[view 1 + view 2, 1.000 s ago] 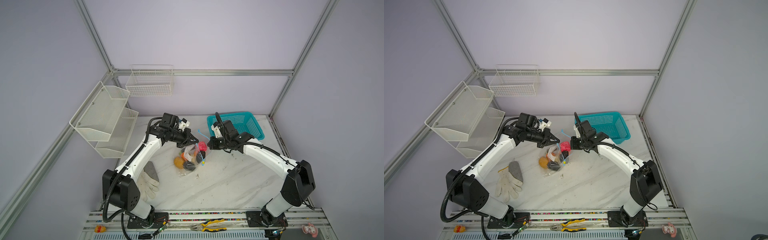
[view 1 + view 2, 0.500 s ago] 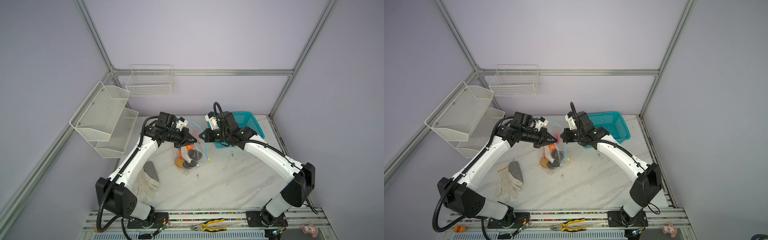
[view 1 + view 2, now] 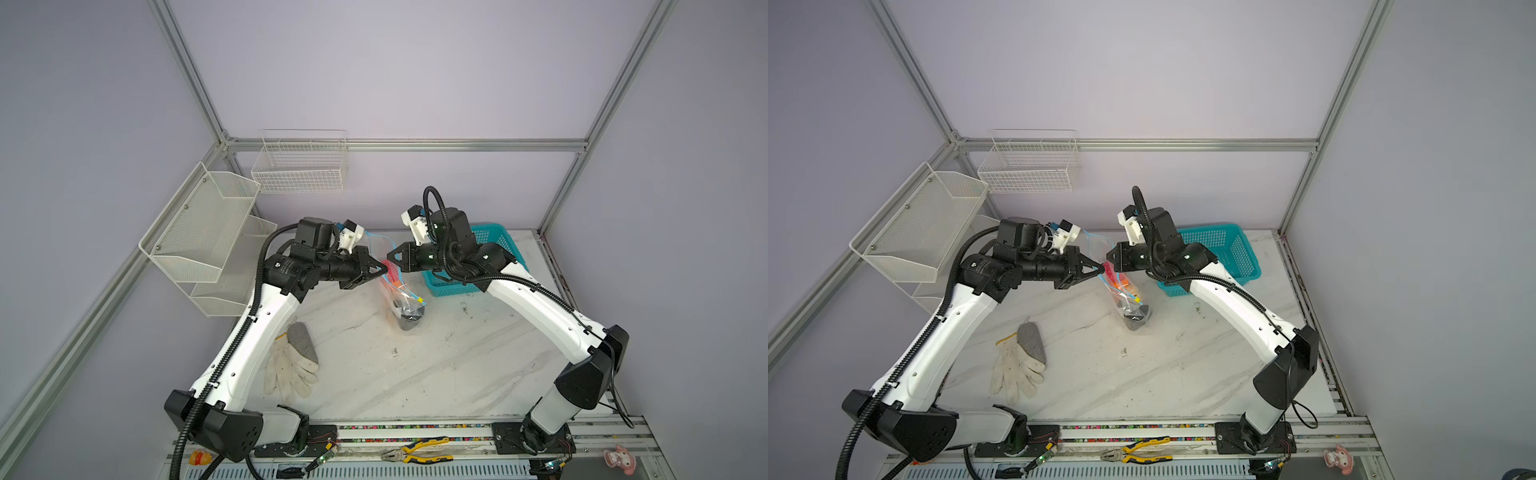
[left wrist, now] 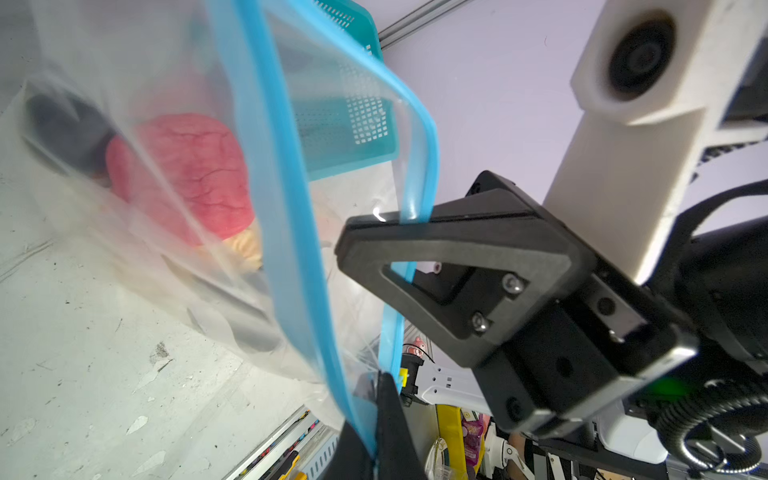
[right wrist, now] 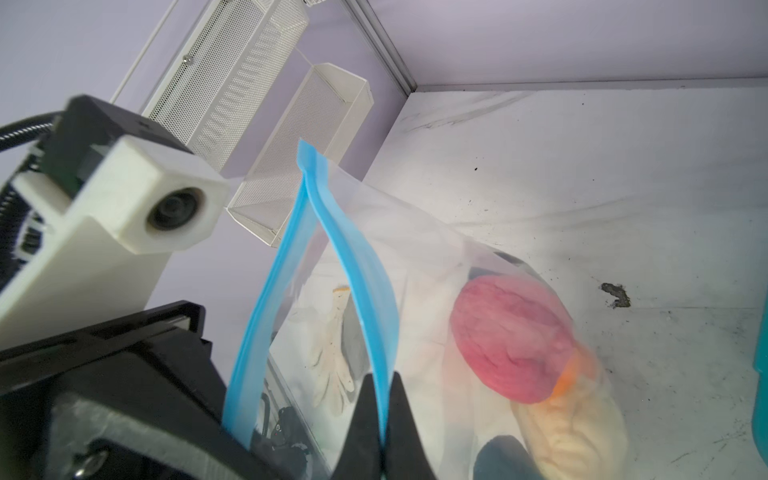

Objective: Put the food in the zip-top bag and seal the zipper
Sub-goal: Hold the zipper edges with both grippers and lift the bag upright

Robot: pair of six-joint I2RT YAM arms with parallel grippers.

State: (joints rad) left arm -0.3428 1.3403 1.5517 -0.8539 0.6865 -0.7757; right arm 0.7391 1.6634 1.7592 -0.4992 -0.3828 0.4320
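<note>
Lilac walls close in a white marbled worktop. Above its middle, toward the far edge, the zip-top bag hangs between the two arms with its mouth uppermost. The left end effector has its fingers pressed together on one lip of the zipper. The right end effector is clamped the same way on the opposite lip, so the two blue lips stand apart and the mouth gapes. The yellow-green slider dangles at the strip's loose end.

The food sits inside the clear plastic: a pink piece touching a cream piece, an orange piece beside them, and a dark piece at the bottom. Whether the bag's bottom touches the worktop cannot be told.

A teal basket stands near the far right corner, behind the right arm. A white glove lies near the left edge. Yellow-handled pliers rest on the rail along the near edge.
</note>
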